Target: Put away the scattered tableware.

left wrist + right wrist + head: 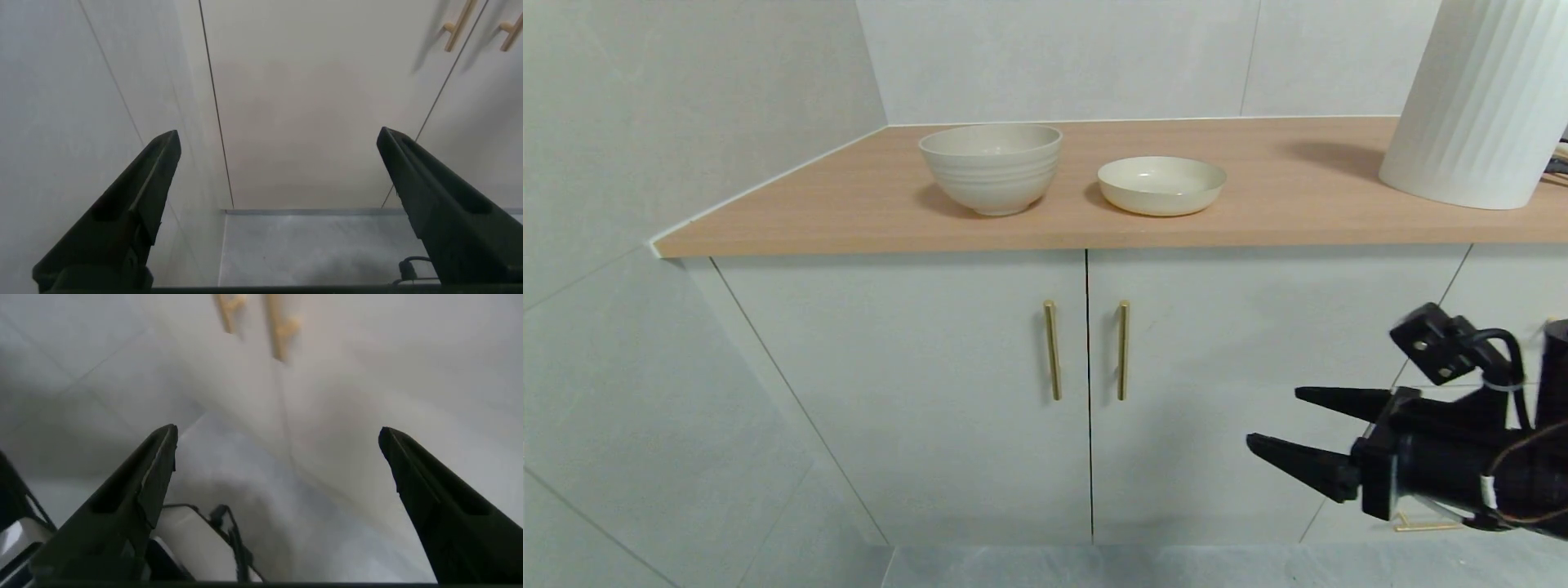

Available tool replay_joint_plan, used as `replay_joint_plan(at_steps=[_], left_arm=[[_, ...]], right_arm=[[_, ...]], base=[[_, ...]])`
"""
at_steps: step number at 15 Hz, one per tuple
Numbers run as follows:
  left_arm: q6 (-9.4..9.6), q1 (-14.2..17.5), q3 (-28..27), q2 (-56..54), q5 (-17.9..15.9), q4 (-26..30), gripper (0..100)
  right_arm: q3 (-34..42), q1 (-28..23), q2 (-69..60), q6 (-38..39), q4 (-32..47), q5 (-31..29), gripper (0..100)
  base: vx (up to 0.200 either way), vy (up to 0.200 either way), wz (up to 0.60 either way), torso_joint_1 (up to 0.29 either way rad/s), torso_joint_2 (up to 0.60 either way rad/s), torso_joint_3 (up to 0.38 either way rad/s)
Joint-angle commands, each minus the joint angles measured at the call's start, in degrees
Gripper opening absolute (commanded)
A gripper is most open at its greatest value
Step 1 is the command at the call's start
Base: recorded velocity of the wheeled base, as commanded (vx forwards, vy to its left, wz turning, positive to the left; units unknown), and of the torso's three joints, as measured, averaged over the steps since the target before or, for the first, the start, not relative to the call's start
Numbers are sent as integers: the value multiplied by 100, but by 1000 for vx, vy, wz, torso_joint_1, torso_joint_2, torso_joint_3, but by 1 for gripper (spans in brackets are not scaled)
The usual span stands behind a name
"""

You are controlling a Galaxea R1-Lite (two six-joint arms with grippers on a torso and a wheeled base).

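The left gripper (276, 135) has its fingers spread wide with nothing between them. It faces the lower part of a pale cabinet front, near the grey floor (327, 249).

On the wooden counter (1282, 216), towards the left end, a deep ribbed bowl (991, 167) stands upright. Just to its right, apart from it, sits a shallow cream dish (1161, 185), also upright. Both are near the front edge.

Below them, two closed cabinet doors meet at a seam. The left brass handle (1053, 349) and the right brass handle (1123, 349) hang vertically on either side of it.

At the far right of the counter stands a tall white fluted vessel (1478, 106), well apart from the dish.

The right gripper (1274, 417) hangs low before the right door (1241, 327), below counter level. Its fingers are parted, point left and hold nothing.
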Motion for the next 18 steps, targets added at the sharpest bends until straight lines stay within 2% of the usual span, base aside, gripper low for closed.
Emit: replay_joint_plan(at_steps=[1, 3, 4, 6, 9, 18], left_arm=[[-2, 0, 0, 0, 0, 0, 100], [6, 0, 0, 0, 9, 0, 100], [-2, 0, 0, 0, 0, 0, 100], [-2, 0, 0, 0, 9, 0, 100], [-2, -9, 0, 0, 0, 0, 100], [-2, 0, 0, 0, 0, 0, 100]], right_arm=[[-564, 442, 1012, 13, -68, -5, 100], [-977, 697, 1337, 233, -68, 3, 100], [-1302, 838, 1522, 576, -68, 3, 100], [-1698, 890, 1733, 945, -68, 3, 100], [-1751, 890, 1873, 1446, -77, 39, 100], [-2269, 890, 3209, 1587, -1466, 21, 100]], base=[[0, 0, 0, 0, 0, 0], [0, 0, 0, 0, 0, 0], [0, 0, 0, 0, 0, 0], [0, 0, 0, 0, 0, 0], [0, 0, 0, 0, 0, 0], [0, 0, 0, 0, 0, 0]])
